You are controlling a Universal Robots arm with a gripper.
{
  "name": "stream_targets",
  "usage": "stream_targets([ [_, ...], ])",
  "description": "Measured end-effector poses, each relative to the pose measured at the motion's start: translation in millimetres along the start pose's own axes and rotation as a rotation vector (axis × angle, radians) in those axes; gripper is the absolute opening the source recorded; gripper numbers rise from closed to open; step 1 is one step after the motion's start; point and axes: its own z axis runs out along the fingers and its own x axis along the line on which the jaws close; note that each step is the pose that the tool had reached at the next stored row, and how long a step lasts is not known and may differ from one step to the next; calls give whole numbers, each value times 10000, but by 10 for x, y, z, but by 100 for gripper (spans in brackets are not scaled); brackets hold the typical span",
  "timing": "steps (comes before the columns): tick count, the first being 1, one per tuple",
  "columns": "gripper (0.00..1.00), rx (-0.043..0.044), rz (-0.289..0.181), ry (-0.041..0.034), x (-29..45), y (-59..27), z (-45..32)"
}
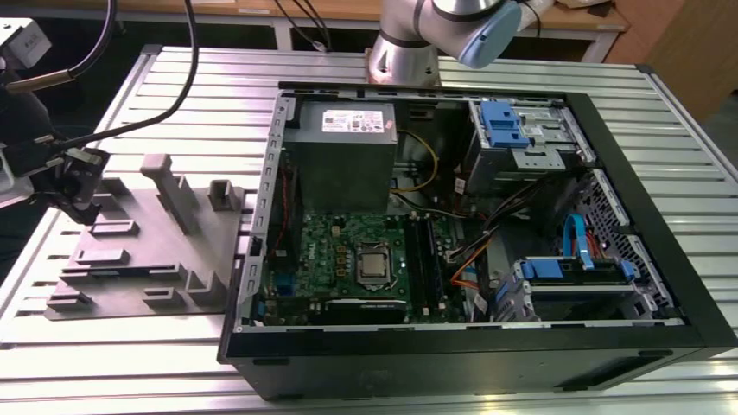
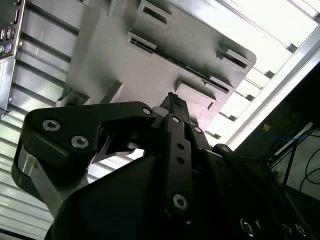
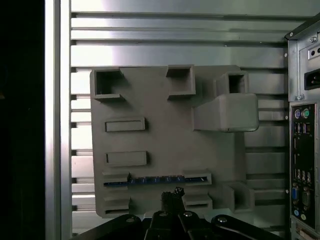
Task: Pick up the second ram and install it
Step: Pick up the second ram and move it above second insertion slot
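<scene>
Surface: slatted metal table (image 1: 231,69), grey tray (image 3: 165,145)
Writing: power supply sticker (image 1: 354,124), unreadable
Second ram (image 3: 155,181): edgewise in tray slot, lengthwise along tray's edge
Gripper (image 3: 172,191): fingertips together, hovering beside ram

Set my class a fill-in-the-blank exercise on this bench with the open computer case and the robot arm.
1. The slim dark memory stick rests in the grey plastic ____.
2. That tray lies to the exterior view's ____ of the open black computer case.
3. The black gripper hovers above the tray, ____ the case.
4. The flat motherboard inside the case is ____ in colour.
Missing words: tray; left; outside; green.
</scene>
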Motion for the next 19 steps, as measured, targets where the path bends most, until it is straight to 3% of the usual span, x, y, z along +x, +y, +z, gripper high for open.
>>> stream_targets([
  [5, 7, -26, -540, 11, 0, 0, 1],
  [19, 7, -147, -3017, 63, 1, 0, 9],
])
